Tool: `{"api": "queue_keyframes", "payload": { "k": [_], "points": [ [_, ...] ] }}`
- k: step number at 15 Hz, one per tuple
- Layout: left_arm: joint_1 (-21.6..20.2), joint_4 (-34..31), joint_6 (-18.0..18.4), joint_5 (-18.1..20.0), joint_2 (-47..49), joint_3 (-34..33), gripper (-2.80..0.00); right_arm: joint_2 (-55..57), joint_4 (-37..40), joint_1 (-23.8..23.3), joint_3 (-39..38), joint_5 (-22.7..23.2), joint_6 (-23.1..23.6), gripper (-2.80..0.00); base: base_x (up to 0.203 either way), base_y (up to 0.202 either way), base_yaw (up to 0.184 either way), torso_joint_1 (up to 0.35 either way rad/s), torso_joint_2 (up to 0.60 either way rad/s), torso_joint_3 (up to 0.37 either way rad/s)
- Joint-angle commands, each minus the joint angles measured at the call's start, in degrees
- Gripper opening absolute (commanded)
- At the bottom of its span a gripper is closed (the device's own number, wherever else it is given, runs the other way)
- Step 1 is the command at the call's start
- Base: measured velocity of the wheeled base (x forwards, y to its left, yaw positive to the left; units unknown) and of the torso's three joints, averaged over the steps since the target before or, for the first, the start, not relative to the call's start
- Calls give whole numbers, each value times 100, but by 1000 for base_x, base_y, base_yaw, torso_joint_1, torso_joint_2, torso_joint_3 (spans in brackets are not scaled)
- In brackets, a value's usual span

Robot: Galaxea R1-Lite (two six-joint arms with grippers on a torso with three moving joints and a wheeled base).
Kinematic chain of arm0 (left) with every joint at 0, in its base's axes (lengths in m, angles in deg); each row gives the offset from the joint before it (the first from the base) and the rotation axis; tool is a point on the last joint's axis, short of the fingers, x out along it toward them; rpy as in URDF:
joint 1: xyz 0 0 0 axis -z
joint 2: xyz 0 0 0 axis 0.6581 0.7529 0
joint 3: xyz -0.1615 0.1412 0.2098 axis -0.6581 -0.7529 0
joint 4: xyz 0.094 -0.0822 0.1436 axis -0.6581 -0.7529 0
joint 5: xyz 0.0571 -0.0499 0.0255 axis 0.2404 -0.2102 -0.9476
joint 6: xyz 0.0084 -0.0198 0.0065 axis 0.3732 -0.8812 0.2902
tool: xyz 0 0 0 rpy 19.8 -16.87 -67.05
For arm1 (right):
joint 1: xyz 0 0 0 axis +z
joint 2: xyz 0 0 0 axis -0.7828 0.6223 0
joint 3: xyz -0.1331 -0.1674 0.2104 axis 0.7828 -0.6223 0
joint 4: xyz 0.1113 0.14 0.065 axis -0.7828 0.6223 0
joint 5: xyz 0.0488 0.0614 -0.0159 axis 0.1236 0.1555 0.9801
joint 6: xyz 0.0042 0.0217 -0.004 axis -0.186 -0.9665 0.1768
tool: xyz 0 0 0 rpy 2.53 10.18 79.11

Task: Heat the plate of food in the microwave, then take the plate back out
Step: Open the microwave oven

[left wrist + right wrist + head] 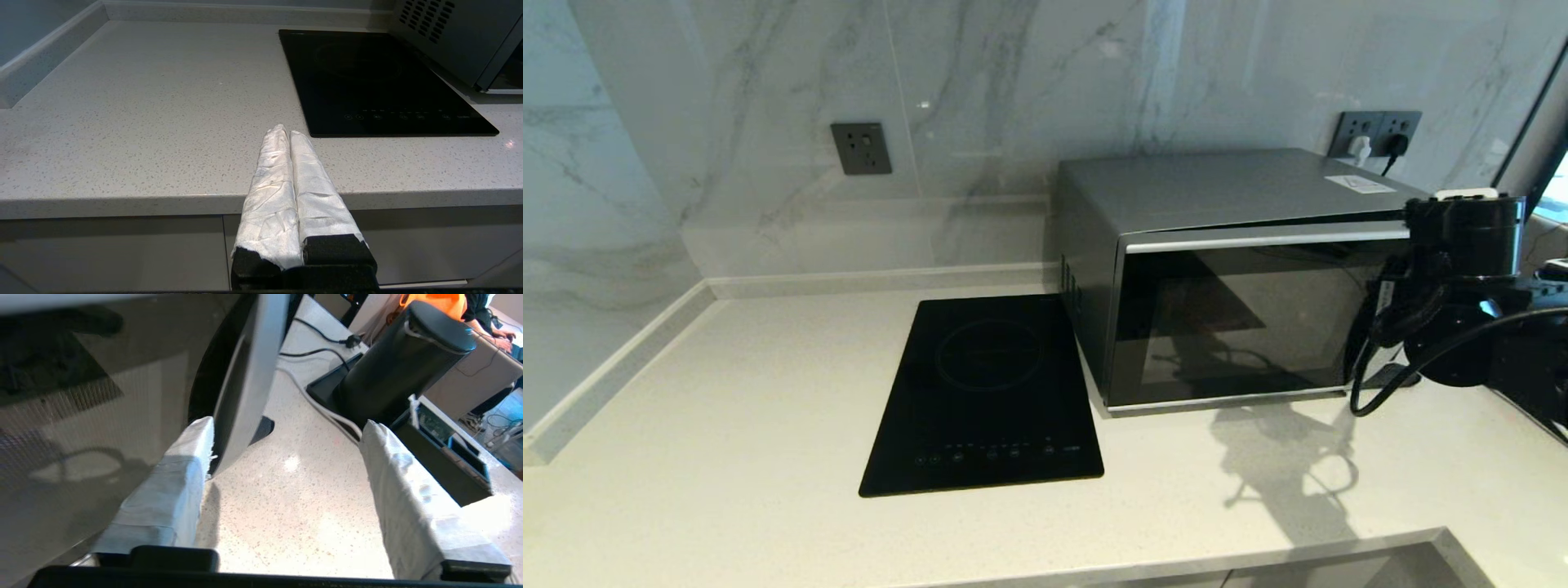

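Head view, left to right: a grey wall socket [860, 148] is set in the marble wall, and a black glass induction hob [985, 396] lies flush in the pale speckled table [727, 425]. Just to the right of the hob stands the microwave [1225, 278], silver-grey, its dark glass door slightly ajar. A double wall socket [1377, 133] with plugs in it sits behind the microwave's far right corner. The right arm [1462, 302] is raised at the right end of the microwave door, with black cable looping below it. The plate of food is not visible in any view; the door glass shows only reflections.

Left wrist view: the left gripper [286, 132] hangs at the front edge of the table, ahead of the hob's near left corner and touching nothing. Its white-wrapped jaws are pressed together with nothing between them.

Right wrist view: the right gripper [286, 428] is at the microwave's curved silver handle [245, 384]. Its jaws stand wide apart. One white-wrapped finger [171, 490] lies between the door glass and the handle, touching or nearly touching the handle; the other is well clear on the open side. Beyond stand a black cylindrical appliance [400, 355] and black cables [318, 339] on the table.
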Motion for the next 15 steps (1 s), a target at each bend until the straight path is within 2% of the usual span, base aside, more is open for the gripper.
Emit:
{"api": "queue_keyframes", "payload": {
  "k": [1, 5, 8, 9, 15],
  "points": [
    [-1, 2, -3, -3, 9, 0, -280, -460, 254, 68, 336, -32, 38, 0, 0, 0, 0, 0, 0, 0],
    [-1, 2, -3, -3, 9, 0, -280, -648, 1263, 67, 1830, 57, 52, 0, 0, 0, 0, 0, 0, 0],
    [-1, 2, -3, -3, 9, 0, -280, -546, 2318, 66, 3108, 287, -34, 0, 0, 0, 0, 0, 0, 0],
    [-1, 2, -3, -3, 9, 0, -280, -473, 2734, 66, 3459, 437, -180, -280, 0, 0, 0, 0, 0, 0],
    [-1, 2, -3, -3, 9, 0, -280, 474, 5504, 49, 5568, 1620, -1799, -280, 0, 0, 0, 0, 0, 0]
  ]
}}
